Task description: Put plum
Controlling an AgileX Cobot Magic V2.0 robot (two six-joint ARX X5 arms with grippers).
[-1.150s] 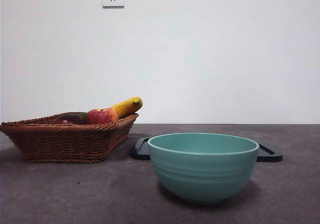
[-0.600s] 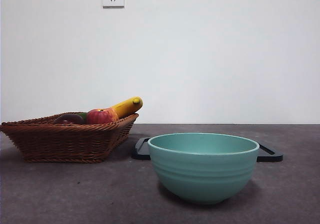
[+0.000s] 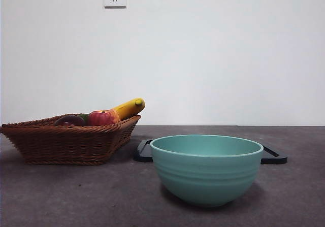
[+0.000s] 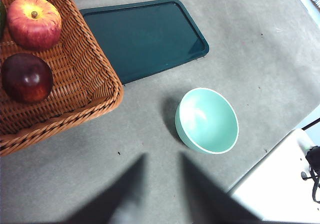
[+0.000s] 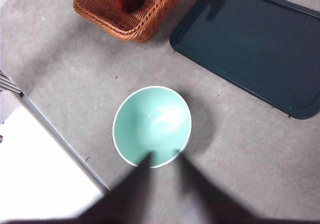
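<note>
Right tool [image 5: 162, 159] above bowl [image 5: 152, 126]; empty

front view: set low at table height, facing level across to the wall, the bowl [image 3: 206, 168] seen close up
left wrist view: looks down from high up, basket [image 4: 75, 91] to one side
right wrist view: looks down from up high, roughly above the bowl
shared: bowl, basket and tray [image 5: 260, 43] seen in all three

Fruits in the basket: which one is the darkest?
The plum, a glossy dark maroon ball. The apple beside it is brighter red with yellow, and the banana is yellow.
</note>
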